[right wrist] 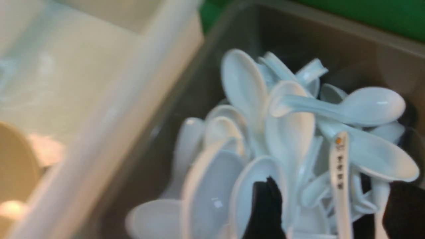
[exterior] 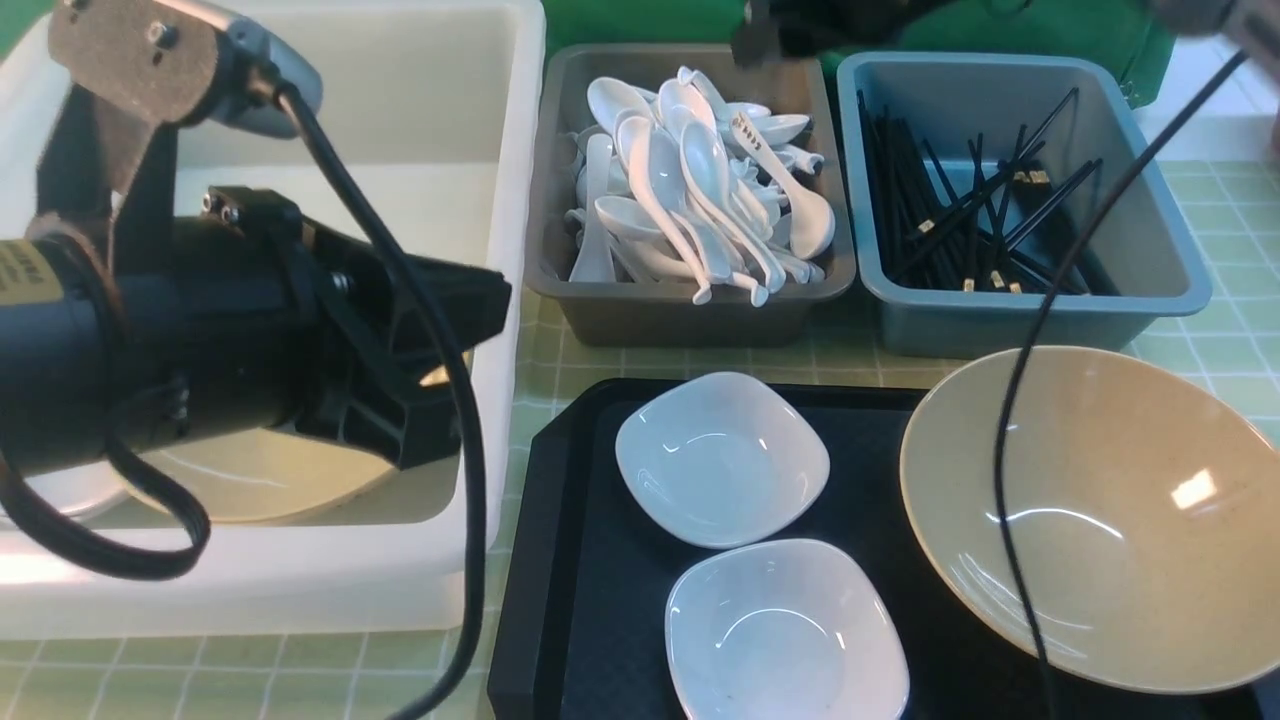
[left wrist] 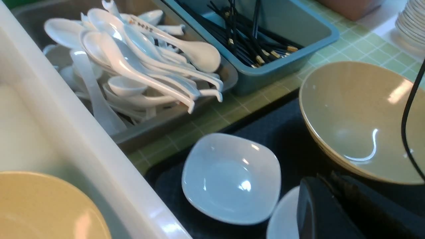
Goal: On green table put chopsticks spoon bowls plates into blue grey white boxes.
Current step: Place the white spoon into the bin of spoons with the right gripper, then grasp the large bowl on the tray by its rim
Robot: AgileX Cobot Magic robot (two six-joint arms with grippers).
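- Jaws of right gripper (right wrist: 332, 189): set wide apart over the grey box (exterior: 690, 315); lettered spoon (right wrist: 339, 156) lies loose between them on the heap.
- Risk judged: handle could be snagged and dragged out if the gripper is lifted askew.
- Left gripper (exterior: 480, 310): shut, nothing seen held.
- Right wrist view blurred; contents of white box (exterior: 250, 590) largely masked by left arm.
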